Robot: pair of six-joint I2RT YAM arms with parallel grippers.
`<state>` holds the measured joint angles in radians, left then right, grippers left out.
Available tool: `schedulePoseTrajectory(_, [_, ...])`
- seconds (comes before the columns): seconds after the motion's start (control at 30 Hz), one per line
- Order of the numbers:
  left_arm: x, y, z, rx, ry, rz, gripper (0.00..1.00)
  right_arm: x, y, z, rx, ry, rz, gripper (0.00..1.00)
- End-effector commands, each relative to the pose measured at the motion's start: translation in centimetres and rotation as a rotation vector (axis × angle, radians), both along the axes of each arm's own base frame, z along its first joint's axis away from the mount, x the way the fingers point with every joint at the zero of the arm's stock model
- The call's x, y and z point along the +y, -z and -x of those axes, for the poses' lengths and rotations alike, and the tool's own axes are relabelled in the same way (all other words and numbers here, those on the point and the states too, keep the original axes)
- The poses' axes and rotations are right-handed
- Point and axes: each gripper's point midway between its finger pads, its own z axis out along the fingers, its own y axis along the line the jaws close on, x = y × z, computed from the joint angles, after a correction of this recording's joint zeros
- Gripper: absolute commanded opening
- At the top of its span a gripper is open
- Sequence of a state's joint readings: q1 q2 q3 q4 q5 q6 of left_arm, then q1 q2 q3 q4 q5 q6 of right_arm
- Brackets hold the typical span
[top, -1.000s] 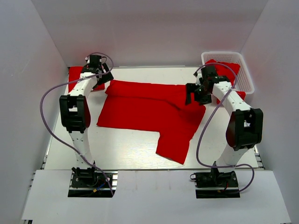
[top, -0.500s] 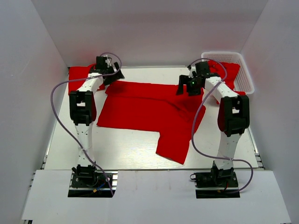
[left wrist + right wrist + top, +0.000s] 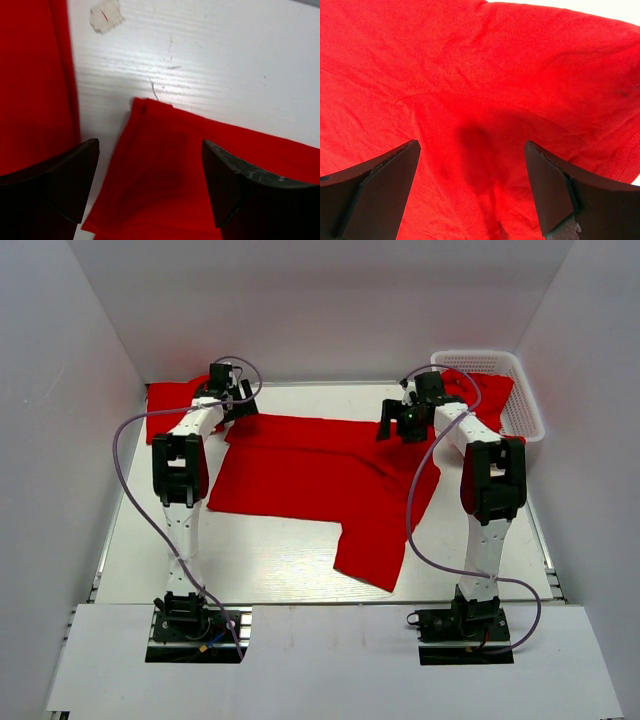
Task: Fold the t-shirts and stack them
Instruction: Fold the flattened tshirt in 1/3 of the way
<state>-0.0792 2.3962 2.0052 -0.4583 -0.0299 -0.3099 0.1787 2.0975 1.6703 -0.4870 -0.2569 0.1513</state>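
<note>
The t-shirt (image 3: 310, 475) lies spread across the middle of the white table (image 3: 270, 560), mostly flat, with one flap jutting toward the near edge. It is thin, limp cloth, light enough that weight is no concern, but it will sag, drag and crease wherever it is not held. The grip therefore belongs on its edges and corners, not on the open middle. The left gripper (image 3: 232, 400) hangs over the far left corner (image 3: 145, 107) with its fingers spread wide and nothing between them. In the left wrist view that corner sits just ahead of the gap, so a short drop should catch the hem there. The right gripper (image 3: 402, 426) is likewise wide apart and holding nothing, poised over the far right part of the shirt. Its own camera shows only wrinkled red fabric beneath, with the edge off to the upper right (a pinch here would likely gather a bunch of cloth, not a clean hem). Taking both far corners together and lifting evenly looks like the sound way to carry a fold without the cloth slumping. A second t-shirt (image 3: 165, 405) rests at the far left, and more red cloth (image 3: 490, 388) fills the basket (image 3: 520, 390) at the far right.
</note>
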Motion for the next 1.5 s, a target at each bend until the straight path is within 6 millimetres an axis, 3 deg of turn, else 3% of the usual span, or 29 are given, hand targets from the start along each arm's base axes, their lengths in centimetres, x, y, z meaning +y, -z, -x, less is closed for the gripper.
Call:
schedulePoseTrajectory(0.0, [0.7, -4.8, -1.8, -0.11, 0.043, -0.131, 0.92, -0.4, 0.4, -0.6, -0.016, 0.027, 0.009, 0.9])
schedulePoseTrajectory(0.07, [0.5, -4.7, -2.3, -0.13, 0.124, -0.209, 0.92, -0.5, 0.6, -0.7, -0.012, 0.031, 0.009, 0.9])
schedulePoseTrajectory(0.13, [-1.0, -5.0, -2.6, -0.157, 0.205, -0.257, 0.91, -0.6, 1.1, -0.5, 0.003, 0.035, 0.012, 0.9])
schedulePoseTrajectory(0.37, [-1.9, -2.9, -1.8, -0.095, 0.406, -0.345, 0.88, -1.3, 1.8, -0.6, 0.009, 0.052, 0.043, 0.9])
schedulePoseTrajectory(0.47, [-1.7, -2.2, -1.6, -0.075, 0.411, -0.358, 0.87, -1.5, 2.2, -0.6, 0.017, 0.062, 0.054, 0.9])
schedulePoseTrajectory(0.57, [-0.7, -1.1, -1.0, -0.028, 0.396, -0.398, 0.79, -1.7, 2.8, -0.4, 0.03, 0.068, 0.062, 0.9])
schedulePoseTrajectory(0.8, [1.6, -0.7, -0.7, 0.014, 0.305, -0.486, 0.63, -2.7, 4.1, 0.0, 0.077, 0.115, 0.095, 0.9])
schedulePoseTrajectory(0.93, [1.6, -0.2, -0.9, 0.013, 0.284, -0.479, 0.52, -2.8, 5.5, 0.5, 0.128, 0.131, 0.087, 0.9])
schedulePoseTrajectory(1.03, [1.4, -0.9, -1.5, -0.019, 0.245, -0.448, 0.46, -2.8, 6.4, 0.9, 0.152, 0.133, 0.09, 0.86])
schedulePoseTrajectory(1.07, [0.9, -1.0, -1.8, -0.035, 0.25, -0.426, 0.46, -2.9, 6.8, 1.1, 0.167, 0.136, 0.094, 0.78])
schedulePoseTrajectory(1.2, [0.2, -1.6, -3.0, -0.089, 0.255, -0.399, 0.46, -3.5, 8.0, 1.8, 0.209, 0.149, 0.124, 0.68])
schedulePoseTrajectory(1.3, [0.0, -0.8, -3.3, -0.08, 0.263, -0.392, 0.46, -4.2, 8.3, 1.9, 0.214, 0.163, 0.135, 0.64])
schedulePoseTrajectory(1.43, [-0.5, 0.3, -3.7, -0.085, 0.281, -0.375, 0.36, -4.2, 8.7, 2.2, 0.227, 0.163, 0.135, 0.6])
schedulePoseTrajectory(1.47, [-0.6, 0.0, -3.8, -0.094, 0.272, -0.368, 0.17, -4.1, 8.7, 2.2, 0.228, 0.163, 0.133, 0.6])
